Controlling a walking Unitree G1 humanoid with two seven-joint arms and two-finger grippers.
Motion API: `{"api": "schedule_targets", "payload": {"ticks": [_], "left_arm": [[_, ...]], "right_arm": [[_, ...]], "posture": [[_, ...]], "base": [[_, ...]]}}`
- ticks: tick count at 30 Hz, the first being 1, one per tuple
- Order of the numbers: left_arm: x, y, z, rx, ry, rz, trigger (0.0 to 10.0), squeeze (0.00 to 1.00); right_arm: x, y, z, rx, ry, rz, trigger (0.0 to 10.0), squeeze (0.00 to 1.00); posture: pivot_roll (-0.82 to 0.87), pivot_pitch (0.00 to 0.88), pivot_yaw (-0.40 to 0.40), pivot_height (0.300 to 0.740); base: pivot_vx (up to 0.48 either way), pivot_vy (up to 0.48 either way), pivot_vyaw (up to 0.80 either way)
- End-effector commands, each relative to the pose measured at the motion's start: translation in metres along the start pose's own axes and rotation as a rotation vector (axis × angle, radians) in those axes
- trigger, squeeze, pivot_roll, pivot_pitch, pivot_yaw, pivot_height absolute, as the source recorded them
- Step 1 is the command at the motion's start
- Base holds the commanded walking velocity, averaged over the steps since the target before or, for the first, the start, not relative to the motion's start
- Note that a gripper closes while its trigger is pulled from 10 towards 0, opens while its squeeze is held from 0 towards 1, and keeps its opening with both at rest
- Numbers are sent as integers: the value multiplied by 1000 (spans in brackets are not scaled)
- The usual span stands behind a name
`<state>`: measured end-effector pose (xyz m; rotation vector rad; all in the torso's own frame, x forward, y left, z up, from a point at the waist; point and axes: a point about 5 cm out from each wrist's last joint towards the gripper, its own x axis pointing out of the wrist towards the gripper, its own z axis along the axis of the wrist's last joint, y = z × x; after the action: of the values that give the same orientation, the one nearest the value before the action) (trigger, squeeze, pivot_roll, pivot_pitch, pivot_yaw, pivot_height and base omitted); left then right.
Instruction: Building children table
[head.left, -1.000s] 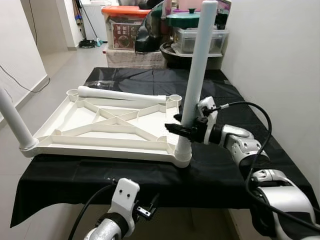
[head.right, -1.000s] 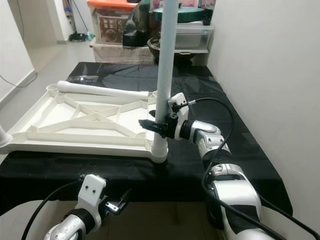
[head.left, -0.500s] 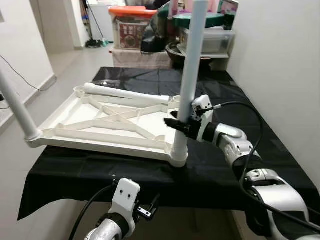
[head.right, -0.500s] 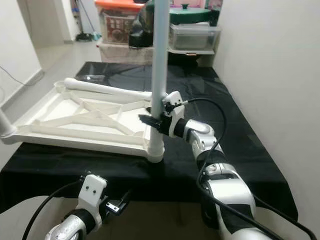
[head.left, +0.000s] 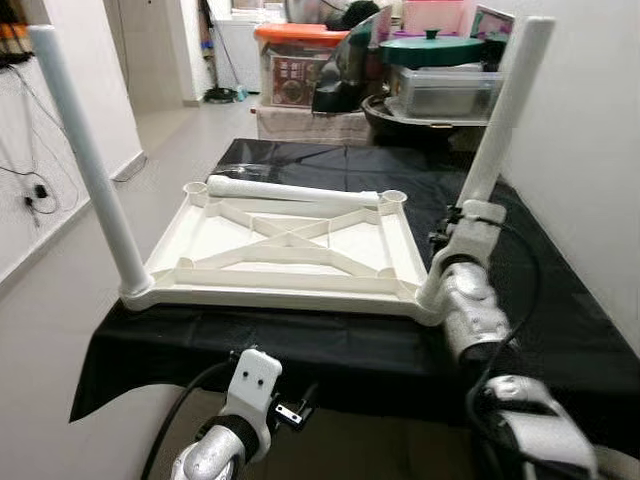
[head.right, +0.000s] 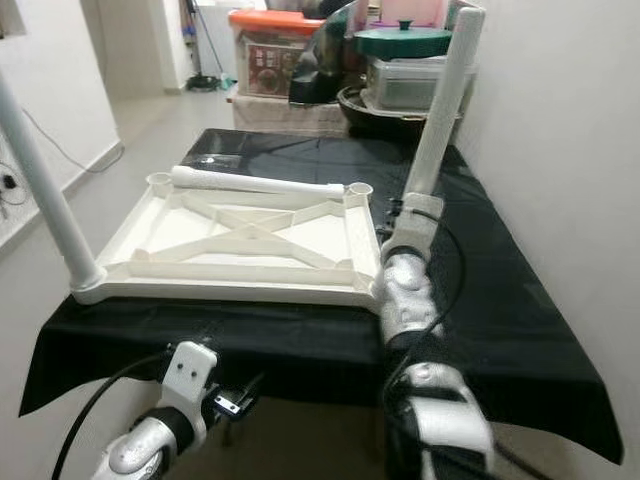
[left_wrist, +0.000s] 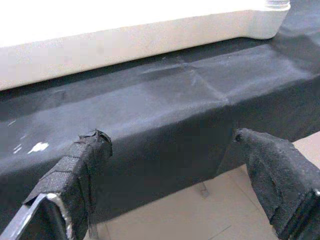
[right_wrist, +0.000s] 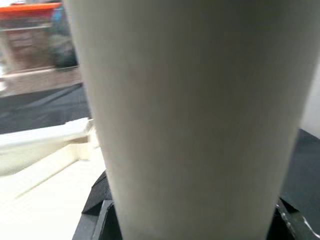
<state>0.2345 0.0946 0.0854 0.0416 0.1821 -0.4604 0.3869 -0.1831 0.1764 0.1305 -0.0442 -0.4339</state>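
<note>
Two legs up | right pincer (head.left: 452, 232) clamps corner leg (head.left: 497, 128) | left pincer (left_wrist: 170, 165) agape below cloth edge (left_wrist: 165, 120)

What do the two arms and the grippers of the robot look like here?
Both arms are silver metal with rounded joint segments and black cables running along them. The left gripper has two long black fingers wrapped in rough, tape-like black fabric, behind a white bracket. The right gripper sits behind a white wrist housing with black fittings.
</note>
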Motion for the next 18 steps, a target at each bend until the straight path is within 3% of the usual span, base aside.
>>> {"api": "schedule_targets", "payload": {"ticks": [1,2,3,4,5,7,8,9,11,12,14,15,16,18], "left_arm": [[1,0,-3,-10,8,1,10000,0],[3,1,-4,-10,11,2,10000,0],[5,1,-5,-11,12,1,10000,0],[5,1,-5,-11,12,1,10000,0],[8,2,-6,-10,17,-4,10000,0],[10,2,-7,-8,20,-9,10000,0],[14,2,-8,-4,25,-23,10000,0],[19,2,-9,-8,29,-41,10000,0],[21,2,-9,-11,30,-44,10000,0],[23,3,-10,-22,31,-43,10000,0],[25,4,-11,-32,32,-47,10000,0],[25,4,-11,-32,32,-47,10000,0],[26,4,-11,-33,32,-50,10000,0],[28,5,-11,-32,29,-55,10000,0]], "right_arm": [[-2,-16,-16,88,86,-124,0,0],[-4,-6,-17,102,99,-110,0,0],[-6,4,-18,98,108,-94,10000,0],[-6,4,-18,98,108,-94,10000,0],[-9,13,-19,108,105,-38,10000,306],[-11,20,-19,114,101,-11,10000,306],[-12,24,-18,112,80,43,10000,1000],[-10,26,-14,101,50,128,10000,1000],[-9,25,-12,98,42,153,10000,1000],[-6,23,-9,104,28,213,10000,0],[-2,22,-4,88,15,367,10000,0],[-2,22,-4,88,15,367,10000,0],[0,21,-2,73,16,444,10000,0],[0,22,0,-43,26,670,10000,0]], "posture": [[48,0,-28,740],[45,0,-27,740],[45,0,-29,740],[45,0,-29,740],[40,0,-29,740],[40,0,-29,740],[37,0,-33,740],[33,0,-41,740],[33,0,-41,740],[32,0,-38,740],[30,0,-43,740],[30,0,-43,740],[29,0,-42,740],[28,0,-41,740]], "base": [[0,0,0],[0,0,0],[0,0,0],[0,0,0],[0,0,0],[0,0,0],[0,0,0],[0,0,0],[0,0,0],[0,0,0],[0,0,0],[0,0,0],[0,0,0],[0,0,0]]}}
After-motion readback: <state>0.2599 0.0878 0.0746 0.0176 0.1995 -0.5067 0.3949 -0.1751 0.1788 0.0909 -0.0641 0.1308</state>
